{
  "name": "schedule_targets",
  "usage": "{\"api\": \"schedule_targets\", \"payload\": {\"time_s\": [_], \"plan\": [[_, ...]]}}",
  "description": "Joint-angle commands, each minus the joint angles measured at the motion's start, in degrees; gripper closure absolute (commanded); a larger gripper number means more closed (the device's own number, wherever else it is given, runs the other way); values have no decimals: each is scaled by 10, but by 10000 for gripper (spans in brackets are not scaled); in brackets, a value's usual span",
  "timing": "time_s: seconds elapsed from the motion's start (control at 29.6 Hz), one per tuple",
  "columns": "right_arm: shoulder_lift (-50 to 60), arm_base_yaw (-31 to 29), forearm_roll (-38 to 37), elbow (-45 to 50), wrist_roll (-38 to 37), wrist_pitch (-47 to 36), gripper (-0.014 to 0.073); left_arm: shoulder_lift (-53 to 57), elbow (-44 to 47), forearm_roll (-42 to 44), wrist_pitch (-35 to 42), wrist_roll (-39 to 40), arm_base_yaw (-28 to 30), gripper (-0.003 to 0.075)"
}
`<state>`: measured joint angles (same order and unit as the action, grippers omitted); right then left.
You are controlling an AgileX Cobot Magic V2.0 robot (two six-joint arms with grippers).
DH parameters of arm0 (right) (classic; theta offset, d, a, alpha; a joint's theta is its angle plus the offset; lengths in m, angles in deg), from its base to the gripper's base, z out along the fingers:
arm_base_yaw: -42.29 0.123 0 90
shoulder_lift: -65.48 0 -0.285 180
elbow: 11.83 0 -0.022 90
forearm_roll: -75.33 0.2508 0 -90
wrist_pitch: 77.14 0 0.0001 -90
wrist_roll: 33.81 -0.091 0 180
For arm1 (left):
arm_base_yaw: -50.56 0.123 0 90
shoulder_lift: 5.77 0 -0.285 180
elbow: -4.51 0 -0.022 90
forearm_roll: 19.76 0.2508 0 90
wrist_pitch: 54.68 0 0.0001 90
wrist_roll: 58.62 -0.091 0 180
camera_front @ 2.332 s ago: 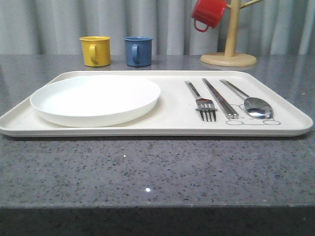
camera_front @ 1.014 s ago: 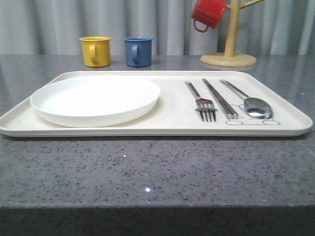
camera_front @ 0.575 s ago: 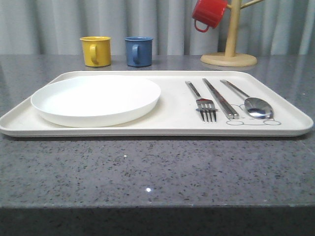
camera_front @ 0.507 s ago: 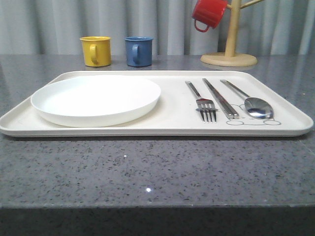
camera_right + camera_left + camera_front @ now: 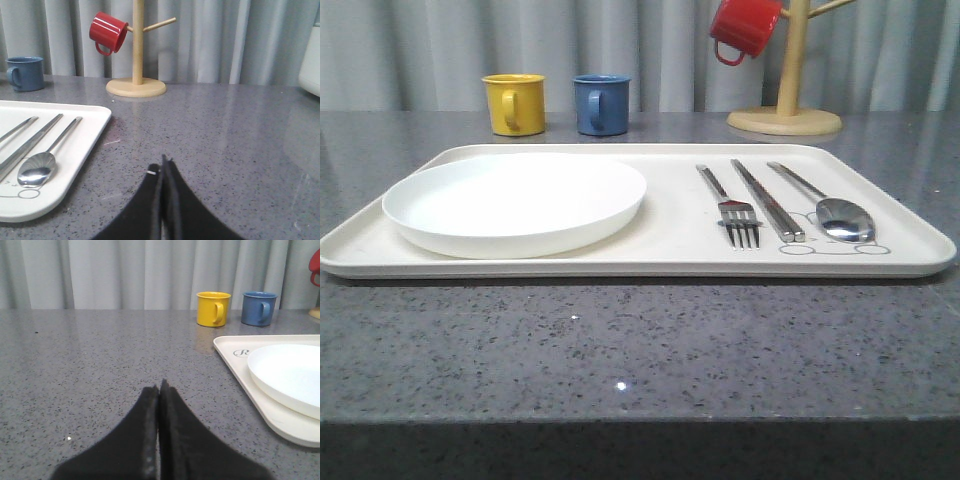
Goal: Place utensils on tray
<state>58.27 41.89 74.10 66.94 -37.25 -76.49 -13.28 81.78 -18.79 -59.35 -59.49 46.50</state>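
The cream tray [image 5: 660, 255] lies across the grey table. On its left half rests the white plate [image 5: 515, 203]. On its right half lie the fork [image 5: 728, 205], the chopsticks [image 5: 767, 199] and the spoon [image 5: 827, 206], side by side. My left gripper [image 5: 159, 386] is shut and empty, low over bare table to the left of the tray [image 5: 239, 365] and plate [image 5: 290, 375]. My right gripper [image 5: 163, 162] is shut and empty over bare table to the right of the tray [image 5: 87, 137], near the spoon [image 5: 40, 162] and chopsticks [image 5: 30, 145].
A yellow mug [image 5: 514, 103] and a blue mug [image 5: 600, 103] stand behind the tray. A wooden mug tree [image 5: 786, 110] at the back right carries a red mug [image 5: 742, 28]. A white object [image 5: 310, 60] stands at the far right of the table.
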Motion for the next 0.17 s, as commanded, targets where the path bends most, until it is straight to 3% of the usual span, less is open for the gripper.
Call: {"api": "schedule_targets", "payload": {"time_s": [0.0, 0.14], "plan": [[10, -3, -6, -7, -1, -44, 662, 13, 3, -4, 47, 1, -4, 738], [10, -3, -6, -7, -1, -44, 662, 13, 3, -4, 47, 1, -4, 738]]}}
